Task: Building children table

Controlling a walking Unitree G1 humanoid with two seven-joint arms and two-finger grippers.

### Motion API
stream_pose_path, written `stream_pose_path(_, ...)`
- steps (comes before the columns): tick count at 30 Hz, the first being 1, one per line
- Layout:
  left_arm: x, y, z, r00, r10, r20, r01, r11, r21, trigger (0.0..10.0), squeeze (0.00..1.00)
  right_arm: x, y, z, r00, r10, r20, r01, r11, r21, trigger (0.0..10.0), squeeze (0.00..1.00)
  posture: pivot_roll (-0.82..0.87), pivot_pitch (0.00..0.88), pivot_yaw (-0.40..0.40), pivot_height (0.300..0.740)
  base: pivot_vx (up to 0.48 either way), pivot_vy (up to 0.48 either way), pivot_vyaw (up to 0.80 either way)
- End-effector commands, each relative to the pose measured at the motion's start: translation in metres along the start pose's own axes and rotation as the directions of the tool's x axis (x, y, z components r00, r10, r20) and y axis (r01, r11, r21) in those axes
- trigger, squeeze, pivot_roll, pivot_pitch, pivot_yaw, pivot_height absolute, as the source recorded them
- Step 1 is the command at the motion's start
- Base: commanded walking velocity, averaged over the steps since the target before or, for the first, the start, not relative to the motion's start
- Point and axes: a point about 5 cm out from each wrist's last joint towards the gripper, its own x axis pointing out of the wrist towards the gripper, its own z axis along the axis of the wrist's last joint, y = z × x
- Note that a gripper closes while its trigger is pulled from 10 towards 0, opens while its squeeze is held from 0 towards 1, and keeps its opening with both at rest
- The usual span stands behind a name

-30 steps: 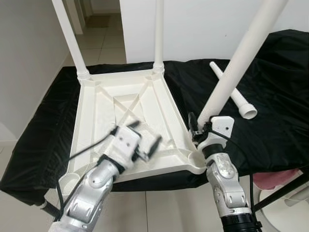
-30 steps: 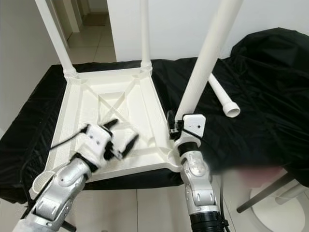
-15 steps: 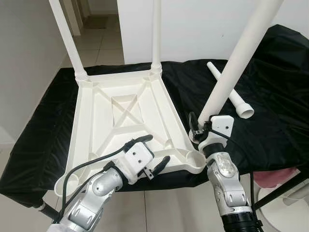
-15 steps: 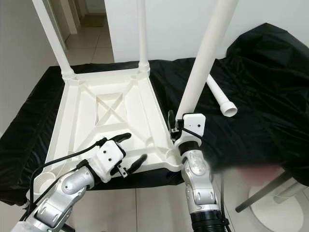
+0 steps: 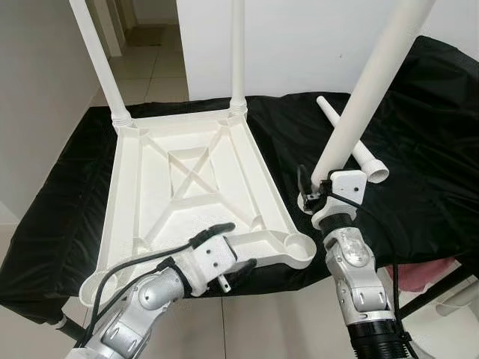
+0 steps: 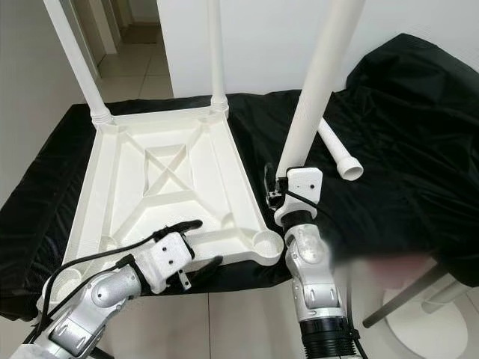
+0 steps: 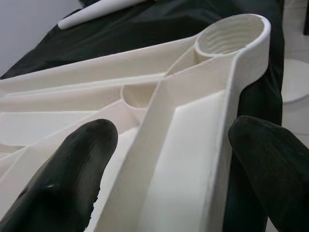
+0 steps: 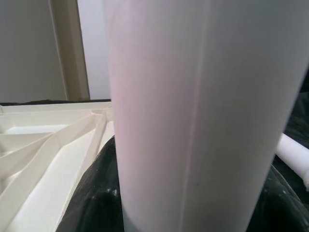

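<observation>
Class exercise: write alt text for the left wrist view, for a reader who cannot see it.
Two black fingers straddle the near edge rail of an upturned white plastic table top, spread open on either side of it. Beyond them, an empty threaded corner socket and black cloth.

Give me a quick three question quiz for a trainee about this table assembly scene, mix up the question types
1. True or false: two legs already stand in the far corners of the upturned tabletop.
2. Multiple choice: what does the right gripper hold? A) a loose leg lying on the black cloth B) a white table leg, tilted, near the tabletop's near right corner C) nothing
3. Fill in: the left gripper has its fingers open on either side of the tabletop's near ____.

Key:
1. True: the far left leg and the far right leg stand upright.
2. B. Another spare leg lies on the black cloth.
3. Edge, close to the empty corner socket.
</observation>
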Motion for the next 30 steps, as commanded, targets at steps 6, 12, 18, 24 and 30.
stream_pose_path(6,0.005,-0.003,-0.008,0.999,-0.019,-0.047,0.021,0.999,0.035,10.0,0.00,0.006,0.001,0.005,1.000,0.000,0.020,0.000,1.000,-0.002,10.0,0.00,-0.03,0.013,0.031,0.740,0.000,0.000,0.00)
stream_pose_path(12,0.020,0.005,-0.015,0.994,0.037,-0.102,-0.030,0.997,0.074,10.0,0.00,0.009,0.001,0.008,1.000,-0.002,0.031,0.002,1.000,-0.010,10.0,0.00,-0.04,0.017,0.037,0.740,0.000,0.000,0.00)
stream_pose_path(18,0.032,0.008,-0.017,0.990,0.077,-0.121,-0.064,0.992,0.106,10.0,0.00,0.010,-0.001,0.009,0.999,-0.011,0.034,0.011,1.000,-0.014,10.0,0.00,-0.06,0.020,0.046,0.740,0.000,0.000,0.00)
stream_pose_path(24,0.054,0.011,-0.014,0.982,0.140,-0.130,-0.129,0.988,0.090,10.0,0.00,0.009,-0.005,0.006,0.999,-0.042,0.016,0.042,0.999,-0.017,10.0,0.00,-0.07,0.025,0.050,0.740,0.000,0.000,0.00)
stream_pose_path(30,0.056,0.017,-0.011,0.978,0.174,-0.116,-0.169,0.984,0.056,10.0,0.00,0.008,-0.006,-0.002,0.998,-0.060,-0.030,0.060,0.998,-0.007,10.0,0.00,-0.07,0.029,0.053,0.740,0.000,0.000,0.00)
